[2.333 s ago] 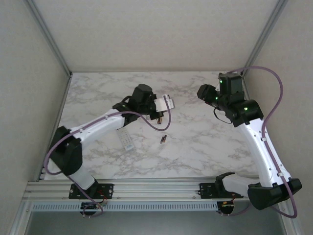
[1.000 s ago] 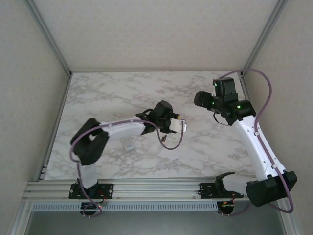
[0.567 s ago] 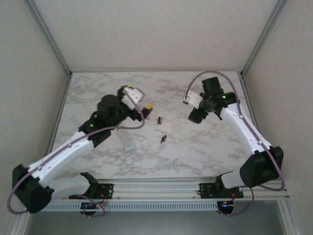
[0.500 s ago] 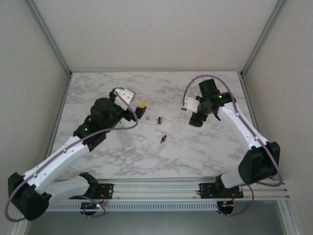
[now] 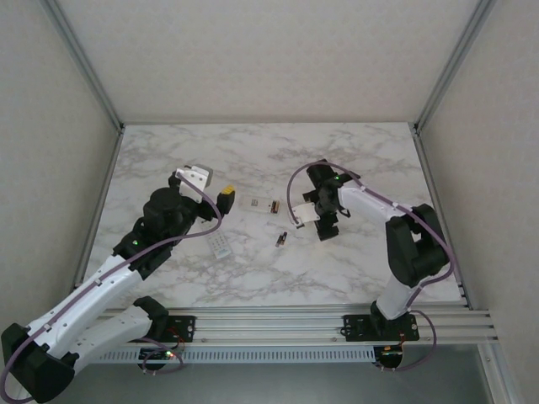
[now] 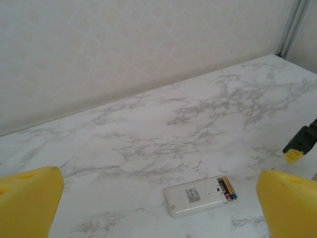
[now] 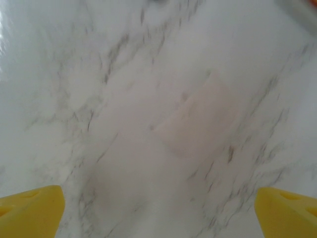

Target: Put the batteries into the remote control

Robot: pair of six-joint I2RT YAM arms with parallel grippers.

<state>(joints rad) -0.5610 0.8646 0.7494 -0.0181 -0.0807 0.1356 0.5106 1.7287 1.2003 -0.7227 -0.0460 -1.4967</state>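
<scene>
Dark batteries point(image 5: 282, 240): tiny slim cylinders with reddish-orange ends. They are probably light, rigid and smooth, and apt to roll or squirt out of a pinch.
Hold: best taken across the middle of the barrel, with both ends left free for seating.
Battery location: two loose ones lie on the marble table point(image 5: 362, 261), on the arms' side of the open remote point(image 5: 263, 204) and to the right of the second remote point(image 5: 221, 245). The seated cell point(image 6: 227, 187) sits in the bay at the open remote's end.
Battery count: two loose as far as can be told, and at least one seated. A neighbour beside the seated one is too small to confirm.
Remote count: two, one back-up with its bay uncovered and one buttons-up.
Cover point(image 7: 198, 121): one pale flat rectangle, blurred, lying on the table apart from the open remote.
Left gripper point(image 6: 158, 206): jaws spread wide and empty, yellow fingers point(image 6: 29, 198) framing the open remote from a distance.
Right gripper point(image 7: 158, 208): jaws spread wide with nothing between them, poised over the cover.
</scene>
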